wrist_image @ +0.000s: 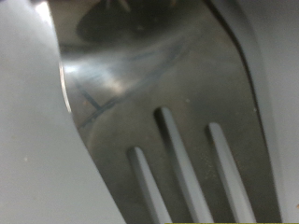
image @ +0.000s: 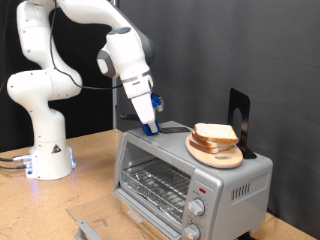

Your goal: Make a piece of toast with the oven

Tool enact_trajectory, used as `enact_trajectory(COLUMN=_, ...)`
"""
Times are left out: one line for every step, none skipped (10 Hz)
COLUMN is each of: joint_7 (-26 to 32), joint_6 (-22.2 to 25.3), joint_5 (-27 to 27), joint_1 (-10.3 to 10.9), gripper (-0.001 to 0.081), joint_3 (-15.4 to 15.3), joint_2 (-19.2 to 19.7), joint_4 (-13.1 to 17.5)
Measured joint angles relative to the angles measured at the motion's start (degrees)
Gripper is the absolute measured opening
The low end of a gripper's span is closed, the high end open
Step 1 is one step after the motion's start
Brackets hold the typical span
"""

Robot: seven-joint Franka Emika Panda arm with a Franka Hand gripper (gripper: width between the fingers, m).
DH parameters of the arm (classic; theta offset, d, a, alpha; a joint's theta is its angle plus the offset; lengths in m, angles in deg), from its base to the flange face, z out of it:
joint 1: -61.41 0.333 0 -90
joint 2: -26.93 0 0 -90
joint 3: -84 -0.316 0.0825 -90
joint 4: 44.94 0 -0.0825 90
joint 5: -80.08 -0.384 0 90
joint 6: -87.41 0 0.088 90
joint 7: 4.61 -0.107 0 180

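**Gripper down on oven roof, bread stack off to the side**

Foreground, lower centre of the exterior view: toaster oven (image: 190, 175), silver-grey, glass door folded down open, wire rack visible through the opening. Two round knobs (image: 196, 208) stacked at the lower right of its front panel. It sits on a wooden table (image: 90, 160).

On the oven's roof, right of frame centre: a round wooden plate (image: 214, 155) carrying a small pile of bread slices (image: 215, 134), pale with tan crust. Cannot single out one slice as the piece of toast; none sits on the rack inside. Behind the plate, a dark upright stand (image: 239, 115).

Gripper (image: 149, 126), with blue fingers, points down at the rear left part of the oven roof, at or just above the metal. The bread pile lies to its right in the frame, near but apart. A slotted spatula is between the fingers. Cannot tell whether they are spread or closed.

Wrist view: very close, blurred grey metal with three slots (wrist_image: 177, 159); pale out-of-focus shapes at both sides.

Background, left of frame: white arm base (image: 48, 150) on the table, black backdrop behind.
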Motion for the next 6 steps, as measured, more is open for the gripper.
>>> enact_trajectory(joint_7=-1.4, joint_6=-0.6, joint_5=0.3, joint_1=-0.3, gripper=0.0389, joint_3=-0.6, joint_2=0.1, joint_4=0.0)
enact_trajectory(joint_7=-2.7, joint_6=-1.1, joint_5=0.6, joint_1=-0.6, gripper=0.0389, joint_3=-1.2, joint_2=0.3, joint_4=0.0)
enact_trajectory(joint_7=-3.7, joint_6=-1.3, joint_5=1.1, joint_1=-1.1, gripper=0.0389, joint_3=-1.8, joint_2=0.6, joint_4=0.0)
enact_trajectory(joint_7=-4.5, joint_6=-1.4, joint_5=1.6, joint_1=-1.6, gripper=0.0609, joint_3=-2.1, joint_2=0.7, joint_4=0.1)
enact_trajectory(joint_7=-4.8, joint_6=-1.5, joint_5=1.9, joint_1=-1.9, gripper=0.0609, joint_3=-2.3, joint_2=0.7, joint_4=0.1)
enact_trajectory(joint_7=-4.8, joint_6=-1.4, joint_5=2.0, joint_1=-2.1, gripper=0.0672, joint_3=-2.3, joint_2=0.8, joint_4=0.2)
